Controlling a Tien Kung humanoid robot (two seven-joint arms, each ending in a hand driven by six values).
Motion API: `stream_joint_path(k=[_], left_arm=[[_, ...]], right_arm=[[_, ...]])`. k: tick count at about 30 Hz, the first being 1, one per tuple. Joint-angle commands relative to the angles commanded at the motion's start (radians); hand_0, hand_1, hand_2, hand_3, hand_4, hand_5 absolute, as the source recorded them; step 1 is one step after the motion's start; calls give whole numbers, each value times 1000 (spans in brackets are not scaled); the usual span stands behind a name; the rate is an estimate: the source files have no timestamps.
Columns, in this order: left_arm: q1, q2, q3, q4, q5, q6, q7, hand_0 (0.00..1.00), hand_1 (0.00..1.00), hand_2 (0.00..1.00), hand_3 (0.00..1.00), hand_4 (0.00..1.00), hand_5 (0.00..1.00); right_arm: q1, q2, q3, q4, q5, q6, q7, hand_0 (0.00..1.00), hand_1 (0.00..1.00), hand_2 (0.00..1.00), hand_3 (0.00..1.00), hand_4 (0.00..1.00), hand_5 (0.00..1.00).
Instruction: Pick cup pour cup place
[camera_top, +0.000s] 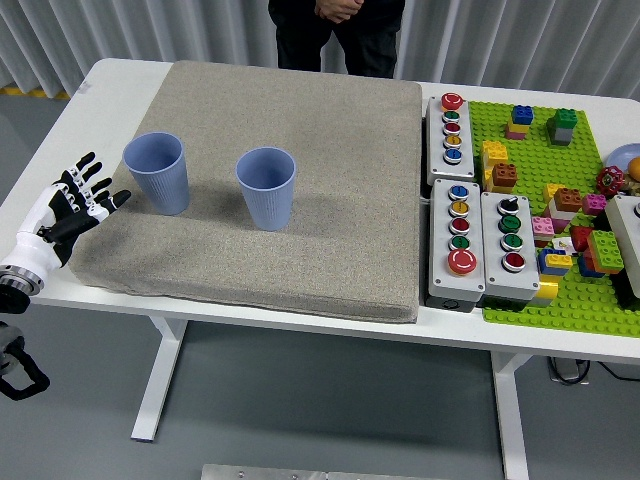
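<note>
- The left cup (157, 172) is found upright on the grey mat (330, 150), near the mat's 9 o'clock edge; its long axis is vertical and its mouth faces up.
- From the left hand (75, 203), this cup lies at about 2 o'clock, near but not touched.
- The hand's fingers (98, 196) are spread and nothing is held.
- The right cup (267, 187) stands at 3 o'clock of the first, apart from it.
- No contents can be made out in either cup.
- The right hand is not seen; the left is judged nearer.

2 blue cups (157, 172), (266, 187); beige mat (330, 130); white table (110, 75); green baseplate (580, 150); black/white left hand (72, 203).
</note>
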Motion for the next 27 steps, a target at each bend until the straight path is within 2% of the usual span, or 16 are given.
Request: stream_joint_path(k=[2,3,14,15,26,27], left_arm=[[-1,3,0,-2,0,-2,2,933,919,998,998,683,2],[-1,4,-1,-4,-1,-3,2,934,919,998,998,765,2],[7,10,8,-44,16,-17,10,934,920,998,998,808,2],[8,8,9,-47,17,-17,10,933,917,998,998,859,22],[11,7,8,-42,30,-28,6,934,918,998,998,866,27],[11,7,8,-41,34,-30,6,935,922,998,998,894,61]], right_arm=[[1,0,-1,0,2,0,0,725,695,747,705,325,277],[1,-1,-1,0,2,0,1,725,695,746,705,324,278],[4,-1,-2,0,5,-1,0,725,694,746,705,325,279],[4,0,-3,0,6,-1,0,725,694,746,705,325,280],[4,0,-4,0,5,-1,0,725,694,746,705,324,279],[4,0,-4,0,5,-1,0,725,694,746,704,323,280]])
